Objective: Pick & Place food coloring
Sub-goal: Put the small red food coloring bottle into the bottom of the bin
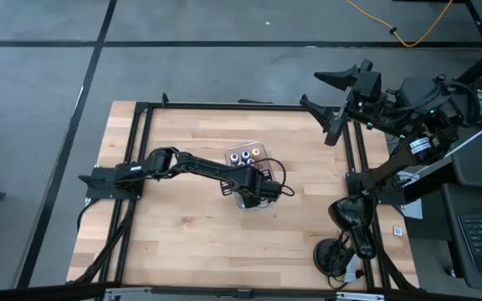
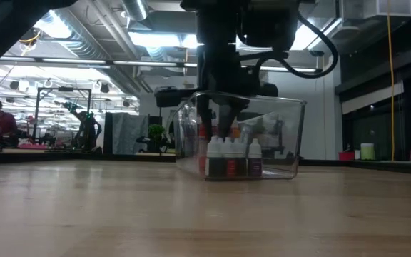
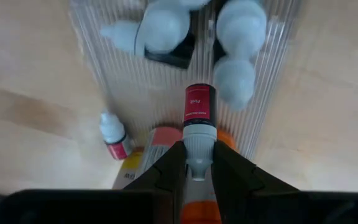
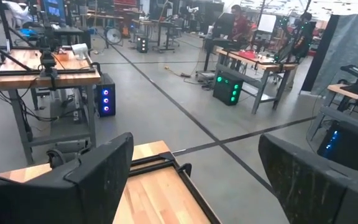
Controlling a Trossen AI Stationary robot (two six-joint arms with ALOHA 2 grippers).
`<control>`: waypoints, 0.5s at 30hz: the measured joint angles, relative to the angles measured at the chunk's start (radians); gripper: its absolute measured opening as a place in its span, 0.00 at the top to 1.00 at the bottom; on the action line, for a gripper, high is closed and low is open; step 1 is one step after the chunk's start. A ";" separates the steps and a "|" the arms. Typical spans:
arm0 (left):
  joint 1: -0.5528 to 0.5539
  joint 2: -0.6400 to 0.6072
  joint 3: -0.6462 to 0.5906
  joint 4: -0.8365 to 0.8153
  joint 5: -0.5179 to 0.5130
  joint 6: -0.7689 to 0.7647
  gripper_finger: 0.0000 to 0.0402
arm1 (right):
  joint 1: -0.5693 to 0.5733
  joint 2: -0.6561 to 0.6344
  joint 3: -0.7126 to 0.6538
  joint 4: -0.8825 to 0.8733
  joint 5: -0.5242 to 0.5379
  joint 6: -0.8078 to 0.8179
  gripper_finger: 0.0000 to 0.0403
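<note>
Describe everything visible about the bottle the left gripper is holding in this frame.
The red-labelled bottle is a tiny dropper type: dark body, red label with small print, pale ribbed cap. The left gripper is shut on its cap, one dark finger on each side, so the bottle hangs with its body pointing down into the clear tray. Below it in the tray are other white-capped bottles, some upright, some lying. Whether it touches them cannot be told.

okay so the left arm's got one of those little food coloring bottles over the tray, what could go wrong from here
The left gripper pinches the red-labelled bottle only by its cap, so it might swing or slip. Lowered into the clear tray, it could knock over the upright bottles nearby. It may also land on the bottle lying flat.
</note>
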 joint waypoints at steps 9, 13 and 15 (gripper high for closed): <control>-0.002 0.000 0.000 0.001 0.055 -0.012 0.84 | 0.000 0.000 0.000 0.000 0.000 0.001 0.14; -0.003 0.000 0.000 0.002 0.059 -0.023 0.81 | 0.000 0.000 0.000 0.000 0.000 0.000 0.14; -0.003 0.000 0.000 0.002 0.059 -0.025 0.79 | 0.000 0.000 0.000 -0.001 0.000 0.000 0.14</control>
